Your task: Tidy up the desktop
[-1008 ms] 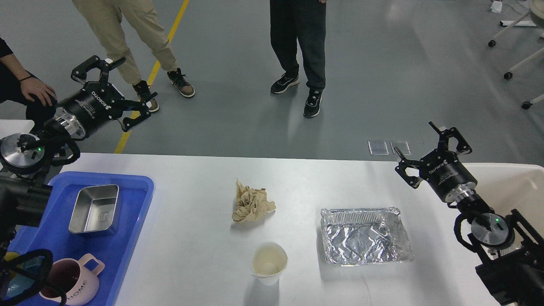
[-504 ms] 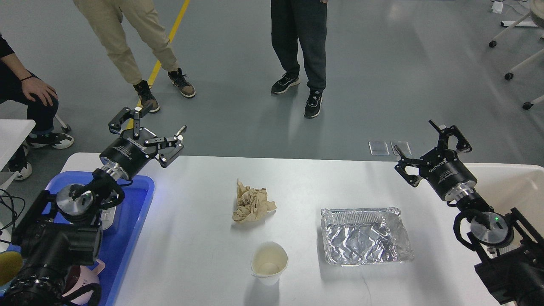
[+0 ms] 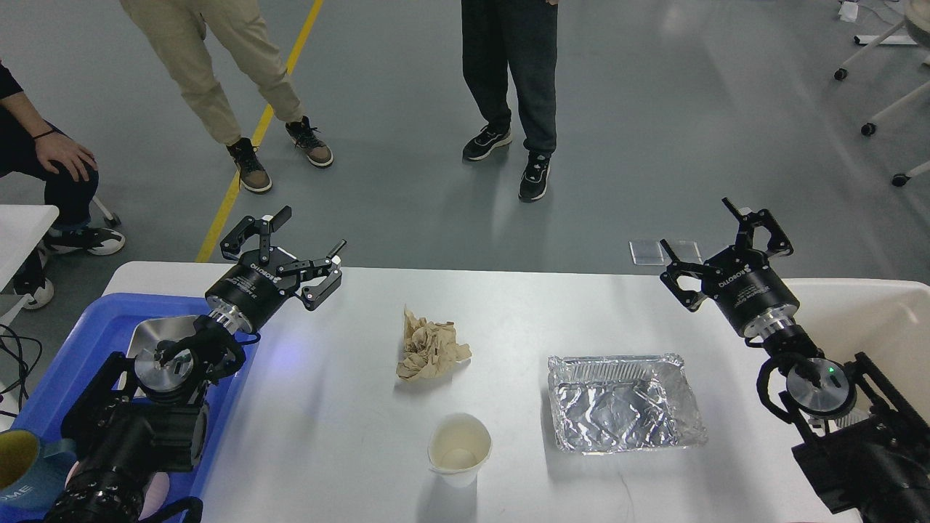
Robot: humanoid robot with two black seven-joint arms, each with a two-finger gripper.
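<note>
1. While both arms hang above the white bench [image 3: 349, 443], the left gripper [image 3: 294, 243] sits over its far left edge with fingers [image 3: 323, 274] spread apart and nothing between them.
2. At the far right edge, the right gripper [image 3: 716, 236] also has its fingers [image 3: 763, 221] held apart and empty.
3. Between the two grippers and nearer the robot, a crumpled brown paper wad [image 3: 430, 347] lies on the bench, closer to the left fingers than to the right.
4. Nearer the robot than the wad, and apart from it, a white paper cup [image 3: 459, 449] stands upright and open.
5. Below and left of the right fingers in the view, a wrinkled foil tray [image 3: 625, 403] rests flat on the bench, well apart from the cup.
6. Under the left arm, behind its fingers, a blue plastic tray [image 3: 94, 341] lies on the bench's left end and holds a steel container [image 3: 149, 335], mostly hidden by the arm.
7. At the bench's right end, behind the right fingers, a cream-coloured bin [image 3: 886, 319] stands.
8. Beyond the bench, three people [image 3: 508, 80] are partly in view on the grey floor [image 3: 690, 131], which carries a yellow line [image 3: 254, 138].
</note>
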